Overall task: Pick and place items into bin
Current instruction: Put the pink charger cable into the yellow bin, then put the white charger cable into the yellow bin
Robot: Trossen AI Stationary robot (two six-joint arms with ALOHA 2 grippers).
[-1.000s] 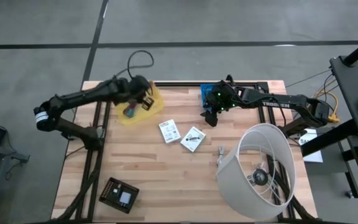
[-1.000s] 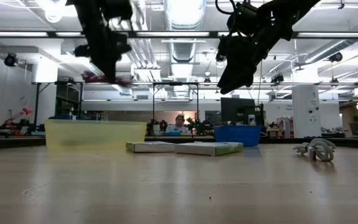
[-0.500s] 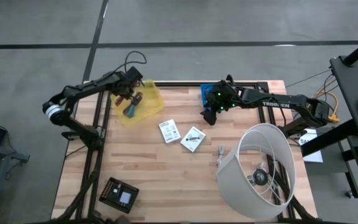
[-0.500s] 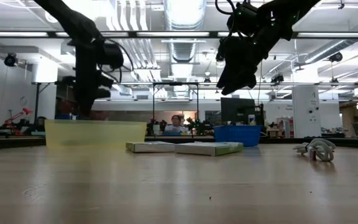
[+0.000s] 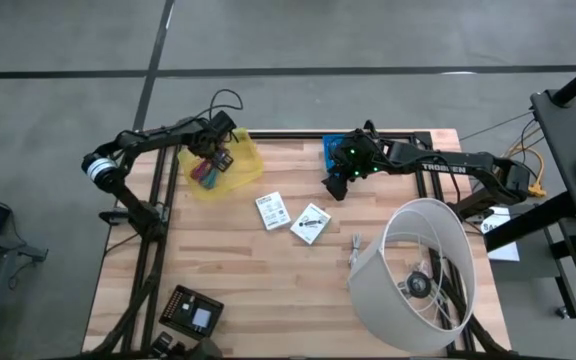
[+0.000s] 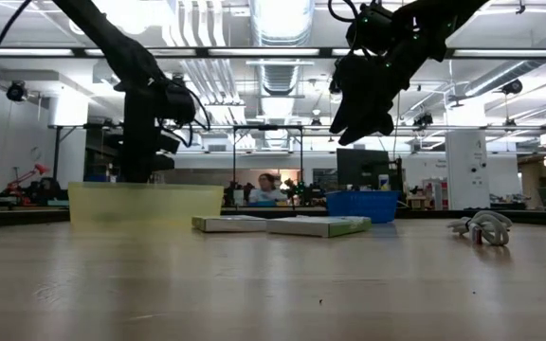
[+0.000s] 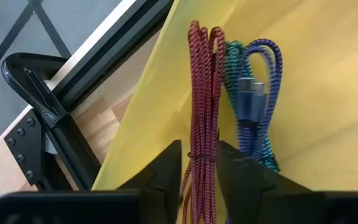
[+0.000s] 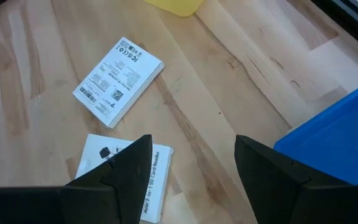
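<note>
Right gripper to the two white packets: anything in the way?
Nothing visible. The right gripper hangs open above bare wood, with both white packets lying flat just past its fingers. The blue bin sits off to the side, not between them.

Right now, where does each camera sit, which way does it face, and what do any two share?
High: overhead, straight down on both arms, yellow bin, two white packets.
Low: table height, level across; arms hang from above.
Left wrist: over the bin, on the magenta cable; left pincer straddles it.
Right wrist: down on the packets; right pincer open.
Shared: right wrist and high both show the packets and blue bin.
</note>
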